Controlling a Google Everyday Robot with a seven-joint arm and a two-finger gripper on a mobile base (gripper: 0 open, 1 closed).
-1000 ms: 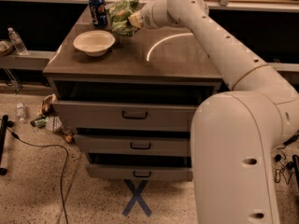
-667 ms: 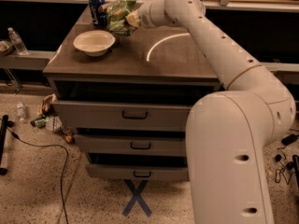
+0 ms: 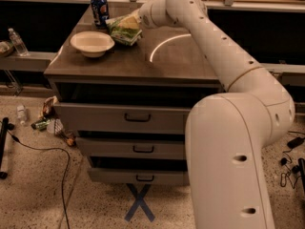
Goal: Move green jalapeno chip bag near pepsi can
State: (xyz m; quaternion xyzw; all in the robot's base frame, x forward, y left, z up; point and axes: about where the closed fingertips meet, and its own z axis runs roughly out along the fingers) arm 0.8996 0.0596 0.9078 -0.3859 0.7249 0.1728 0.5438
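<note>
reaching across the table [image 3: 167, 63] from the right, the smooth cream arm [image 3: 214, 46] ends with the pincer [image 3: 134, 18] at the back left of the top, right against the upper edge of the green jalapeno chip bag [image 3: 125, 32]

pincer tip sits buried in the bag's crumpled top; whether it is spread or clamped on the foil cannot be told

bag: shiny, wrinkly, light green with yellowish print. its lower part lies on the table and its upper edge is tilted up toward the pincer

pepsi can [image 3: 99, 9]: dark blue cylinder with a silver rim and a red-white logo, upright at the back left corner. it is just beside the bag, behind and to its left, with a narrow gap between them

white bowl [image 3: 92, 43]: round, shallow, matte. it is in front of the can and just left of the bag, close to it but seemingly not touching

table top is brown wood grain with a bright curved glare arc right of the bag. below it are three grey drawers [image 3: 138, 117] with dark bar handles, each partly pulled out

floor is speckled, with a blue tape x [image 3: 139, 202] in front of the drawers, a thin black cable [image 3: 64, 168] and some litter to the left

clear plastic bottle [image 3: 18, 42] stands on a ledge at far left
</note>
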